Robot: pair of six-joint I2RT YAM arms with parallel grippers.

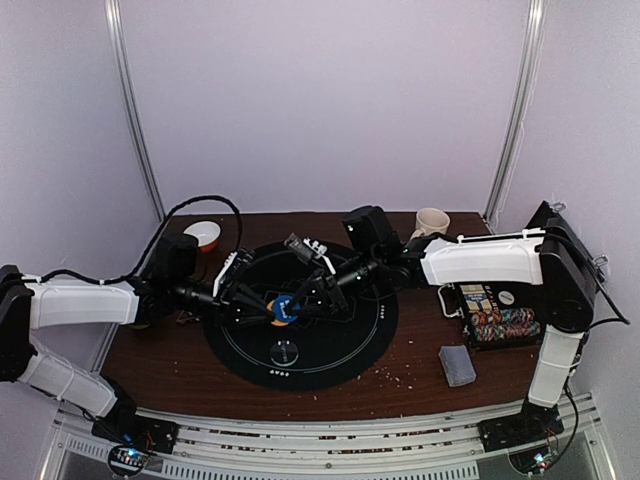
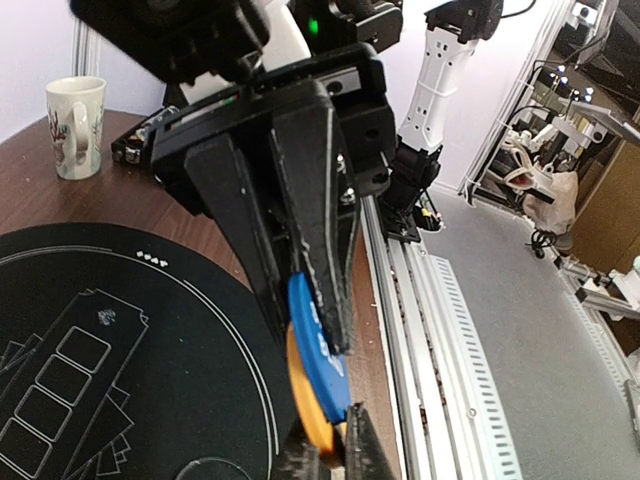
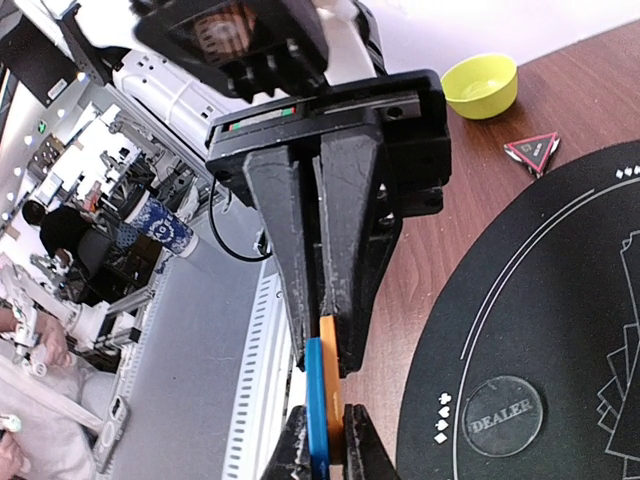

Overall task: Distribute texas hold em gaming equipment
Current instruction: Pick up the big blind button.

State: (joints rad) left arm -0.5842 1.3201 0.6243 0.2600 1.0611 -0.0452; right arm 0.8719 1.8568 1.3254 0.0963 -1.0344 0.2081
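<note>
Both grippers meet tip to tip above the middle of the black mat [image 1: 330, 350]. Between them stand a blue disc [image 1: 284, 304] and an orange disc [image 1: 279, 318], flat against each other and on edge. My right gripper [image 3: 328, 425] is shut on the pair, blue disc [image 3: 316, 400] on the left and orange disc [image 3: 331, 375] on the right. From the opposite side my left gripper [image 2: 335, 445] is shut on the blue disc, with the orange disc lying against its outer side. A clear disc marked DEALER [image 3: 503, 415] lies flat on the mat.
A chip tray [image 1: 495, 318] with striped chips stands at the right and a grey card deck [image 1: 457, 365] lies in front of it. A mug [image 1: 431, 222] stands at the back, a bowl [image 1: 203, 235] at the back left, with a red triangle piece [image 3: 532, 151] close to it.
</note>
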